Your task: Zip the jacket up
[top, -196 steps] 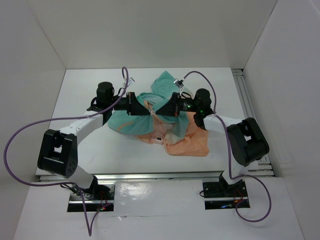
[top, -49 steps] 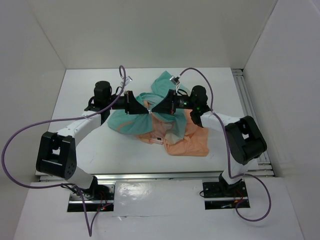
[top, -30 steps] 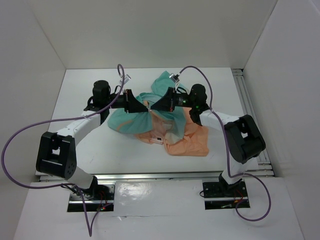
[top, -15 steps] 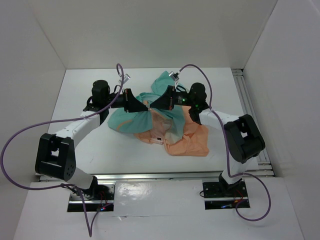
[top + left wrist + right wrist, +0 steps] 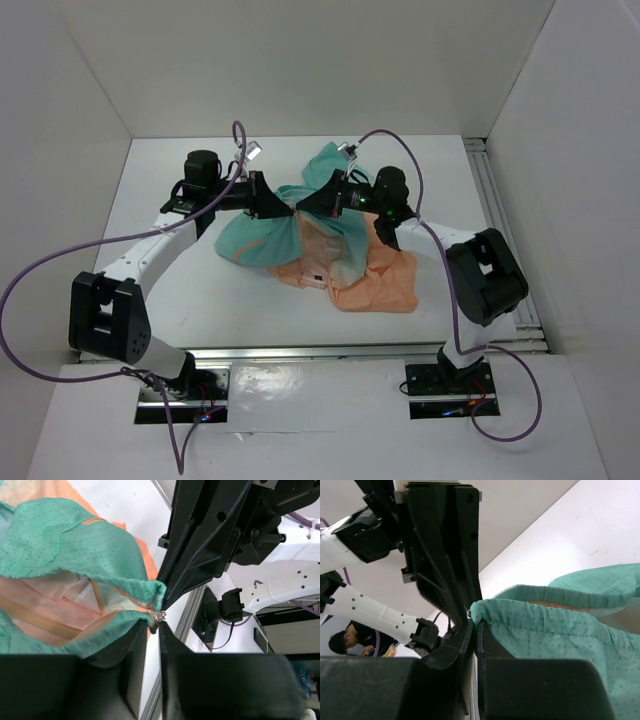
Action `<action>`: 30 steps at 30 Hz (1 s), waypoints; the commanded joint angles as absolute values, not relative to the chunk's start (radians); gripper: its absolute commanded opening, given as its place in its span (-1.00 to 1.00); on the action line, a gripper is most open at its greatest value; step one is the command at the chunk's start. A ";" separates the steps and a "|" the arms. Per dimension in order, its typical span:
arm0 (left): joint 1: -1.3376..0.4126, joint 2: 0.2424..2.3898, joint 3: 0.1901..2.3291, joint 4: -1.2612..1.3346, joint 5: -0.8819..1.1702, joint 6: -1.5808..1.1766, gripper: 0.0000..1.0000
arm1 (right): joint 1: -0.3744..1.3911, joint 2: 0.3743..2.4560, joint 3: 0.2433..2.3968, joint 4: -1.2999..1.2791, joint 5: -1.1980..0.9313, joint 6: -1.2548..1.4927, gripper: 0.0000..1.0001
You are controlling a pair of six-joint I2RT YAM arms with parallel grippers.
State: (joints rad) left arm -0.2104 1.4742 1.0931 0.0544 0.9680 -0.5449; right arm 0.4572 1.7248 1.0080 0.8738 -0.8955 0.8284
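The jacket (image 5: 250, 240) lies bunched at the table's middle, teal on the left and far side, peach at the near right, with a small white tag (image 5: 315, 278). My left gripper (image 5: 288, 211) and right gripper (image 5: 302, 209) meet tip to tip above its middle. In the left wrist view my left gripper (image 5: 154, 626) is slightly open at the teal hem (image 5: 75, 545) by a small metal zipper piece (image 5: 157, 616). In the right wrist view my right gripper (image 5: 476, 624) is shut on the gathered teal hem (image 5: 570, 630). Each gripper's black body fills the other's view.
White walls close in the table on the left, far and right sides. A metal rail (image 5: 490, 200) runs along the table's right edge. Purple cables (image 5: 60, 260) loop from both arms. A metal bar (image 5: 300, 350) marks the near edge.
Both grippers, still tip to tip on the hem, have moved toward the far side and risen, drawing the jacket's middle up with them. The left arm has stretched out further.
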 commanded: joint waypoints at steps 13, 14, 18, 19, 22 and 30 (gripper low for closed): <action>-0.219 1.428 1.200 -0.144 0.864 -0.445 0.37 | 0.497 1.675 1.017 0.896 -0.775 0.813 -1.00; -0.219 1.428 1.200 -0.155 0.829 -0.445 0.35 | 0.497 1.675 1.017 0.896 -0.775 0.813 -1.00; -0.210 1.385 1.189 -0.137 0.758 -0.481 0.30 | 0.497 1.675 1.017 0.884 -0.765 0.813 -1.00; -0.210 1.375 1.189 -0.137 0.746 -0.491 0.30 | 0.497 1.675 1.017 0.873 -0.765 0.813 -1.00; -0.201 1.345 1.157 -0.091 0.746 -0.514 0.30 | 0.497 1.666 1.017 0.873 -0.753 0.813 -1.00; -0.190 1.365 1.238 -0.181 0.744 -0.370 0.17 | 0.497 1.666 1.017 0.864 -0.753 0.813 -1.00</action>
State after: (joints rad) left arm -0.1959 1.3487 1.1702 -0.1555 0.7334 -0.4465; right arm 0.4911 1.7172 1.0077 0.8474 -0.7692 0.8211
